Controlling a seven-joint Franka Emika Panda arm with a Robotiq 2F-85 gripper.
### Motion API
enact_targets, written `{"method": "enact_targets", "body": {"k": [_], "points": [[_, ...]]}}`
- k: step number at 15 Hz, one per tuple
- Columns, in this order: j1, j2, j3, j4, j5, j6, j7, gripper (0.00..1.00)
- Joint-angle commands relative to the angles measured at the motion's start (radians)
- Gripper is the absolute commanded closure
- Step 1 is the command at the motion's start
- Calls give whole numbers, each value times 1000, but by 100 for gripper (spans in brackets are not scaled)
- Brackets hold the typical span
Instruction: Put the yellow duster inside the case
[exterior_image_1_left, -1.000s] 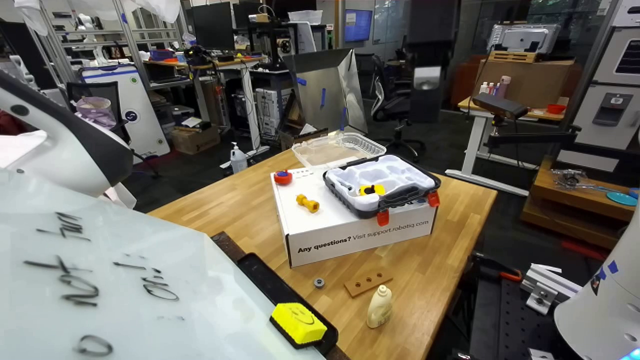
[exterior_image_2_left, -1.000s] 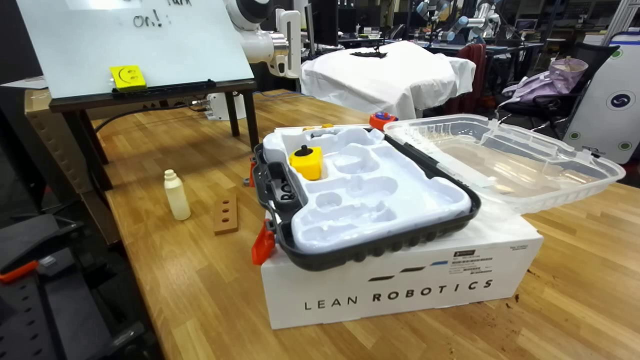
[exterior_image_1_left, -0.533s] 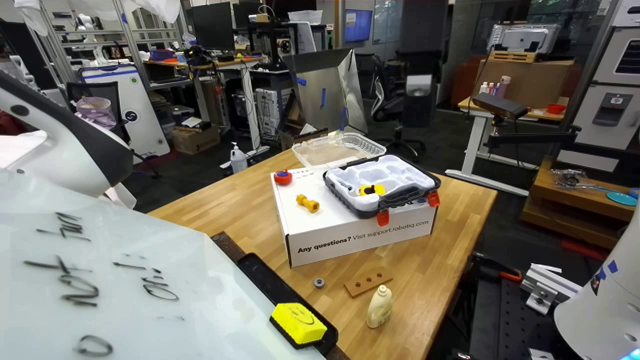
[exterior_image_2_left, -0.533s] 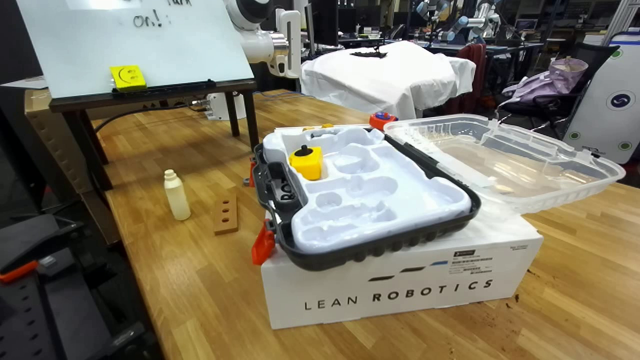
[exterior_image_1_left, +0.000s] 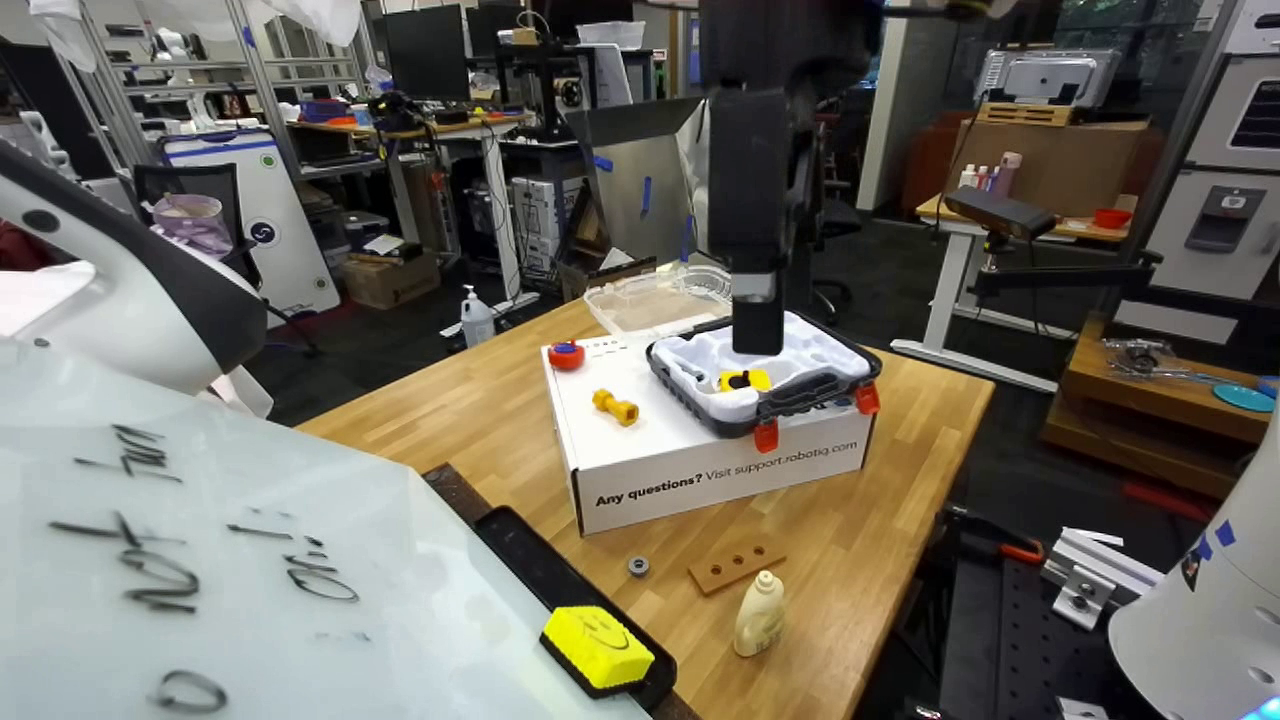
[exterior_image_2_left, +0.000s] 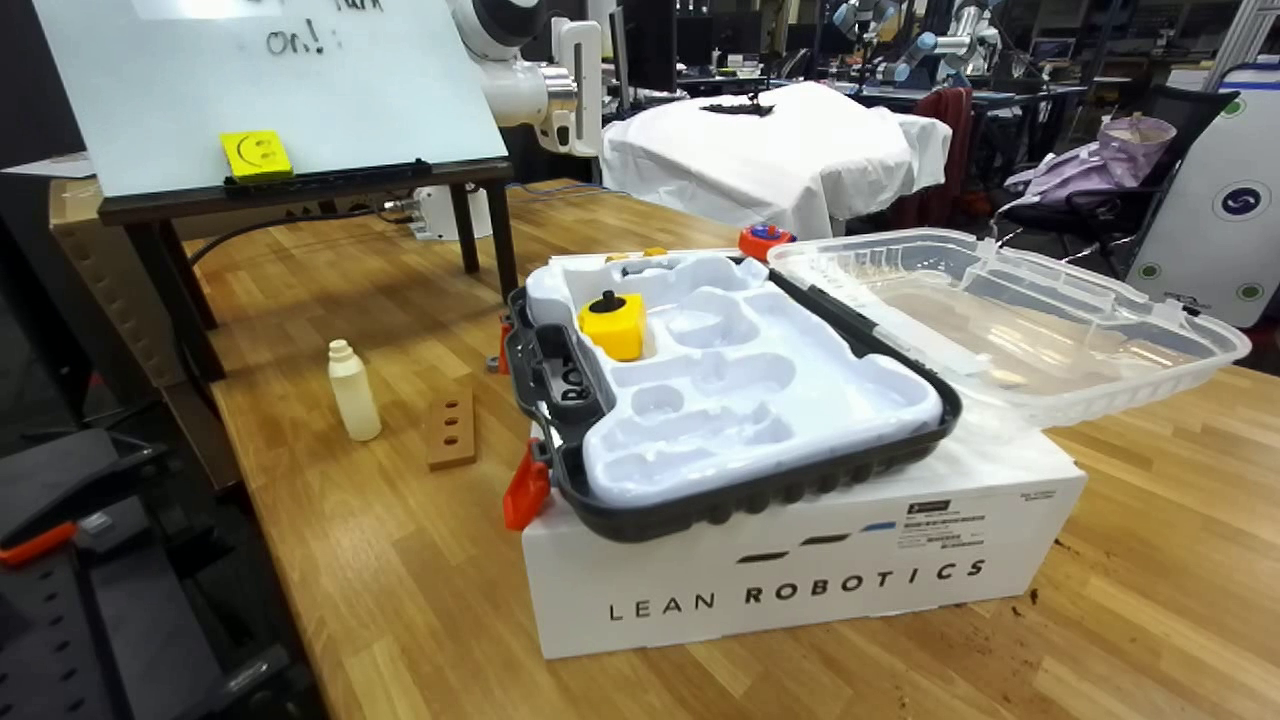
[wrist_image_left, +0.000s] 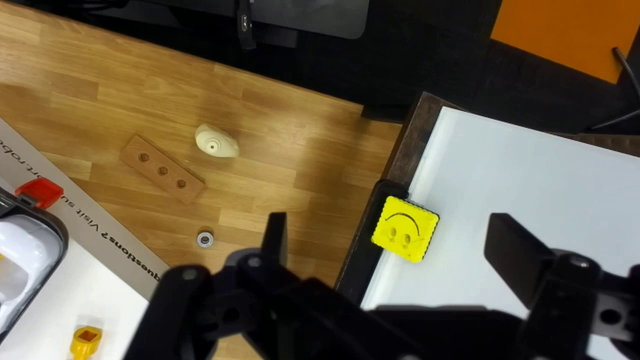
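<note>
The yellow duster is a bright-yellow block with a drawn smiley face. It rests on the black ledge at the whiteboard's lower edge in both exterior views and in the wrist view. The open case, with a white moulded inside, dark rim and red latches, lies on a cardboard box in both exterior views; only its corner shows in the wrist view. My gripper is open and empty above the whiteboard edge, the duster between its fingers in the picture. A dark finger also shows in an exterior view.
The tilted whiteboard stands on the wooden table. A cream bottle, a wooden block with holes and a grey ring lie near it. A yellow block sits in the case. A yellow bolt lies on the cardboard box.
In an exterior view the dark gripper has moved down and to the left in the picture and now covers part of the case. The duster and case have not moved.
</note>
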Motion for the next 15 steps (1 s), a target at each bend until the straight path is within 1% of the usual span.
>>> {"method": "enact_targets", "body": {"k": [1,4,9,10,13,15], "points": [[-6,17,11,10,6,2,-2,0],[-4,56,16,32,7,6,-2,0],[-4,56,16,35,8,6,-2,0],[-5,63,21,41,-15,26,-16,0],[-1,118,30,103,-95,-6,-66,0],[15,163,21,153,-106,-20,-157,0]]}}
